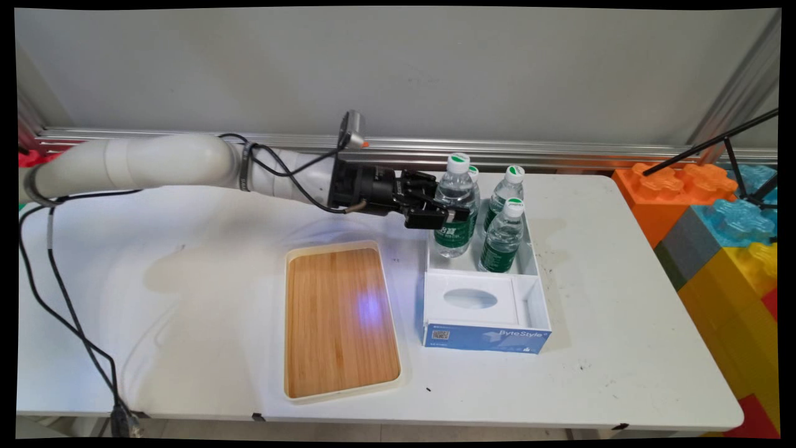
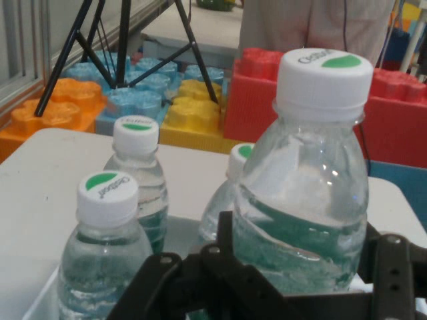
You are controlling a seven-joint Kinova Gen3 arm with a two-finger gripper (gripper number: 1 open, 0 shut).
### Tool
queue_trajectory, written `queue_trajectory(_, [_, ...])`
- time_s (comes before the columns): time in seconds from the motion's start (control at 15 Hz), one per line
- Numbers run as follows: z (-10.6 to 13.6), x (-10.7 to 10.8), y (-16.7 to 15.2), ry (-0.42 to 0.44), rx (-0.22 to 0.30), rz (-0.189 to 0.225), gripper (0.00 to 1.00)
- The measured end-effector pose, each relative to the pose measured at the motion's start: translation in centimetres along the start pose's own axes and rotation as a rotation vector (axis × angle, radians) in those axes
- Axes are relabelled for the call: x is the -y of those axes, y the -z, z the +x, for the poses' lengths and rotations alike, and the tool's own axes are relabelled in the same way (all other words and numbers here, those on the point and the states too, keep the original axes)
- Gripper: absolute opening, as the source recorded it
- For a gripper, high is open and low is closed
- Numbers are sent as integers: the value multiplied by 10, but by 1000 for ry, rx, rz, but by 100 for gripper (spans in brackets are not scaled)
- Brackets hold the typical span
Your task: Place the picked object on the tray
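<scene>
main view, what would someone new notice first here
The black end effector reaches in from the left, its fingers either side of the nearest water bottle, one of four standing in the far half of a white box. Left of the box lies a wooden tray; bright toy blocks stack at the table's right.

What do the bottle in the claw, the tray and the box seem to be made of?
Held bottle: clear, glossy plastic by the look of it; you see through it, and its cap is white. Tray: wood-grain floor, likely bamboo, with a pale matte rim, perhaps plastic. Box: looks like white printed cardboard, thin flat walls.
</scene>
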Motion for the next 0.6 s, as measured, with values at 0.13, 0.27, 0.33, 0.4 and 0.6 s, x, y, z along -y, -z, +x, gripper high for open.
queue_trajectory(0.13, [6,-7,10,2,2,-8,0])
queue_trajectory(0.27, [10,-17,22,3,12,-23,0])
queue_trajectory(0.33, [10,-21,29,4,17,-29,0])
queue_trajectory(0.4, [10,-24,32,4,20,-33,0])
queue_trajectory(0.6, [9,-37,51,7,41,-54,0])
